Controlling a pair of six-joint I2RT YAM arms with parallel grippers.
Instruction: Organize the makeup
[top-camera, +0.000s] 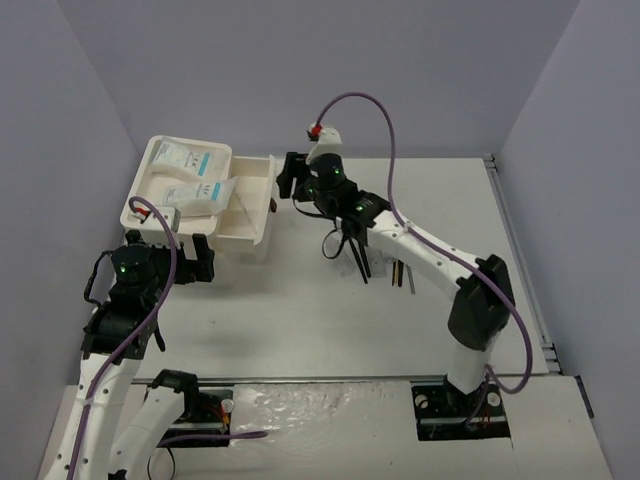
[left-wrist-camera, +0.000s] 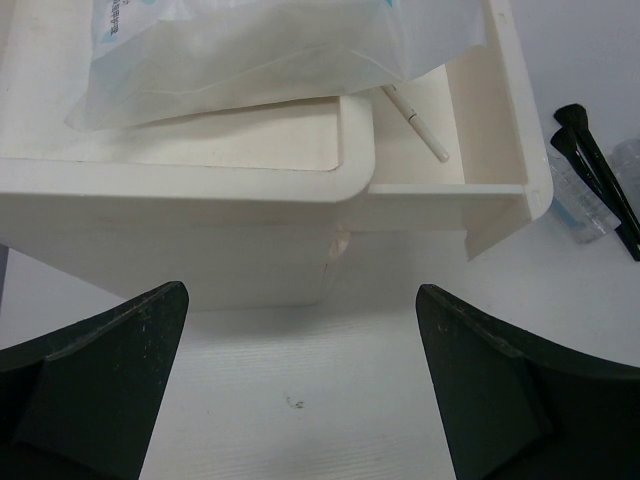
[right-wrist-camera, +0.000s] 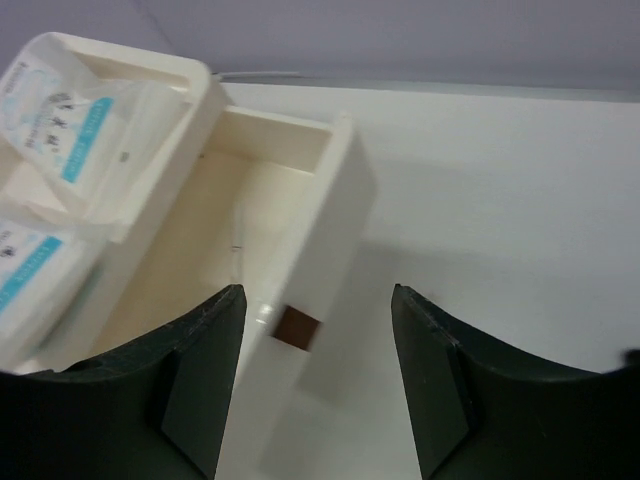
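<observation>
Two flat white packets with teal labels lie in the top tray of the white box; they also show in the right wrist view. The box's drawer is pulled out to the right, with a thin white stick inside. Black brushes, clear tubes and a brown stick lie on the table under the right arm. My right gripper is open, its jaws in the air, clear of the drawer front's dark red knob. My left gripper is open and empty before the box's near wall.
Grey walls close in the table on the left, back and right. In the left wrist view the brushes and a clear tube lie right of the open drawer. The right arm spans the table's middle.
</observation>
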